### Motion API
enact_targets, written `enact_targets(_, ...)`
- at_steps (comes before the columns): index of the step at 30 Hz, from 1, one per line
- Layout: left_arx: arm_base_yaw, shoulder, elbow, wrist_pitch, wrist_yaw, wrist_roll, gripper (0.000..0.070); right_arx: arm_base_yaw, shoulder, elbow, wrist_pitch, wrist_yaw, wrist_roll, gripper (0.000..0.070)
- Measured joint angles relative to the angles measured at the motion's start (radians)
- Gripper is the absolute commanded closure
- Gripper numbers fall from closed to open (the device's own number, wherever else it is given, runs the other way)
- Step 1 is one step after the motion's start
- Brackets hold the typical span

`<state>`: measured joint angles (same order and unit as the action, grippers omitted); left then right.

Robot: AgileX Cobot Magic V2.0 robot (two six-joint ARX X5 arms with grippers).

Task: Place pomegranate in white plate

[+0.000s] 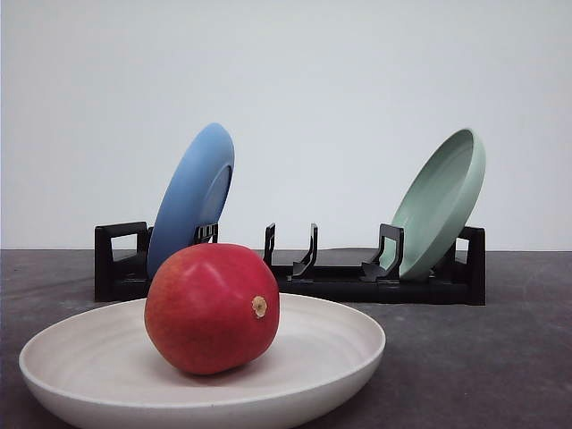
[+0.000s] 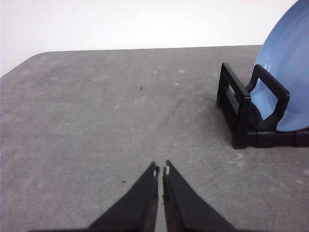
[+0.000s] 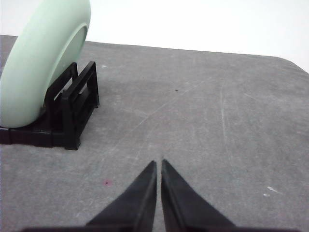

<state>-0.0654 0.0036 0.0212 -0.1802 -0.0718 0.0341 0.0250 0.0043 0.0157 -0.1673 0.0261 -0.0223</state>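
Resting inside the wide, shallow off-white matte plate (image 1: pixel 107 353) is the glossy red round pomegranate (image 1: pixel 212 307), stem nub facing right. Behind, a black plastic dish rack (image 1: pixel 340 273) holds a blue plate (image 1: pixel 190 197) and a pale green plate (image 1: pixel 440 201). Left claw (image 2: pixel 161 170) and right claw (image 3: pixel 159 164) hover over grey tabletop (image 3: pixel 207 111), tips together, empty.

The pomegranate (image 1: pixel 212 307) had a smooth red skin with a soft sheen. The white plate (image 1: pixel 335 344) looked matt, faintly streaked. The blue plate (image 1: pixel 191 195) and the pale green plate (image 1: pixel 440 202) were smooth and matt. The rack (image 1: pixel 331 268) looked like black plastic. The grey tabletop (image 2: pixel 96 121) was rough, mottled and scuffed.
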Motion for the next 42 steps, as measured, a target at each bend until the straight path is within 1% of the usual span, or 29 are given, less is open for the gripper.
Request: enact_targets(42,0.0,0.0,0.0,0.0,0.0,0.0,0.07,0.0,0.0,0.0,0.0,0.0,0.0,0.069)
